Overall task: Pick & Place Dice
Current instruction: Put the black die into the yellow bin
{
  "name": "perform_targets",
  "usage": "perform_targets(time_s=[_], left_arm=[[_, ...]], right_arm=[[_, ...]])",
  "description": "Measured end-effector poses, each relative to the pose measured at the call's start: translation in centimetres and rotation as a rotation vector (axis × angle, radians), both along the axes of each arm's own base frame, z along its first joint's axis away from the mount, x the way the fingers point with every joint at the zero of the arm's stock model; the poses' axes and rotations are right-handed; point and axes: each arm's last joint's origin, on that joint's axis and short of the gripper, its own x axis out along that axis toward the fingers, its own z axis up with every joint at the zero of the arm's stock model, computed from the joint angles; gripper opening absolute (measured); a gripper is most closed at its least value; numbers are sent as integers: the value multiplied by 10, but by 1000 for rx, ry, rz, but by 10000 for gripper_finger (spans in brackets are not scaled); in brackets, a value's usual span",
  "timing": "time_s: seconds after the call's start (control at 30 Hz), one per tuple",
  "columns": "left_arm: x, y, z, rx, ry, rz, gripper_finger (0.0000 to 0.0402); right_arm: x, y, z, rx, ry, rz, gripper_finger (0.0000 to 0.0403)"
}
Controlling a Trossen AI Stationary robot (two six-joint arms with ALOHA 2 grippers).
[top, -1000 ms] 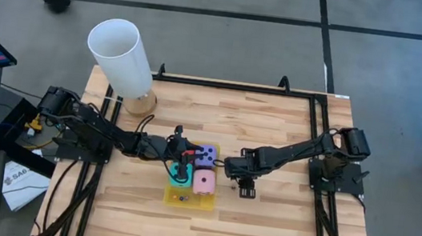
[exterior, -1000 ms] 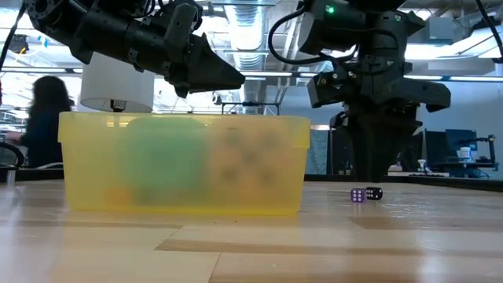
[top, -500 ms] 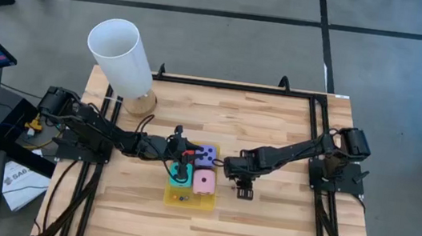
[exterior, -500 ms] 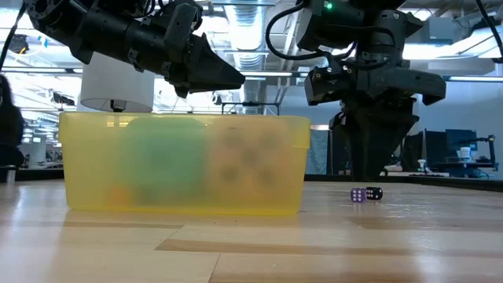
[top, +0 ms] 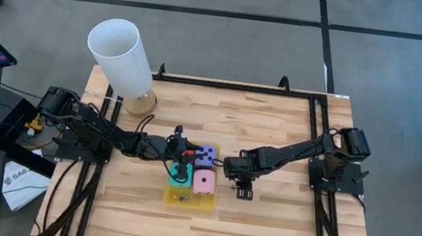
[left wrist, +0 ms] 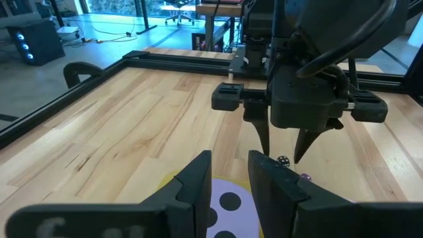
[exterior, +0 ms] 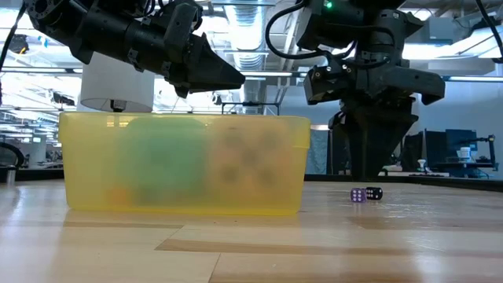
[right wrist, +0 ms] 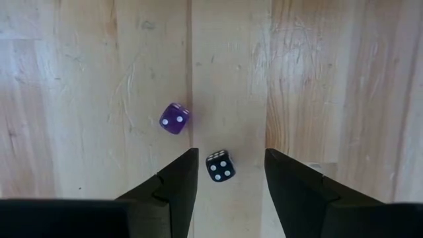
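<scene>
The yellow tray [top: 207,202] holds the cyan die [top: 178,180], the pink die [top: 204,183] and the purple die [top: 207,153]. A red patch [top: 187,157] beside my left gripper may be the red die, mostly hidden. My left gripper [left wrist: 230,157] hovers open above the tray, over the purple die [left wrist: 228,205]. My right gripper [right wrist: 230,153] points straight down, open, over a tiny black die [right wrist: 220,165] on the wood. Its fingers stand on either side, above it. A tiny purple die [right wrist: 175,119] lies close by.
A white cylinder [top: 119,57] stands at the table's far left corner. Tiny coloured pieces [top: 180,197] lie at the tray's near end. Bare wood spreads near and far of the tray. In the low view the two tiny dice [exterior: 366,193] sit right of the tray wall [exterior: 185,165].
My right gripper has shifted and turned slightly above the two tiny dice, then kept still. A person in the room beyond the table has walked out of view. The dice and the tray have not moved.
</scene>
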Motion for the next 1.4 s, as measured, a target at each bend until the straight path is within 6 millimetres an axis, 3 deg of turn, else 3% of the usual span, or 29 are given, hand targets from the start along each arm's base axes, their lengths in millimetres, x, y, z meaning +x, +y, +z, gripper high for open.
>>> perform_targets(time_s=[0.77,1.1,1.4], left_arm=[[0,0,0,0,0,2,90],[0,0,0,0,0,2,90],[0,0,0,0,0,1,90]], right_arm=[[0,2,0,2,-6,0,170],[-12,8,-18,-4,10,24,170],[-10,8,-19,0,-24,22,168]])
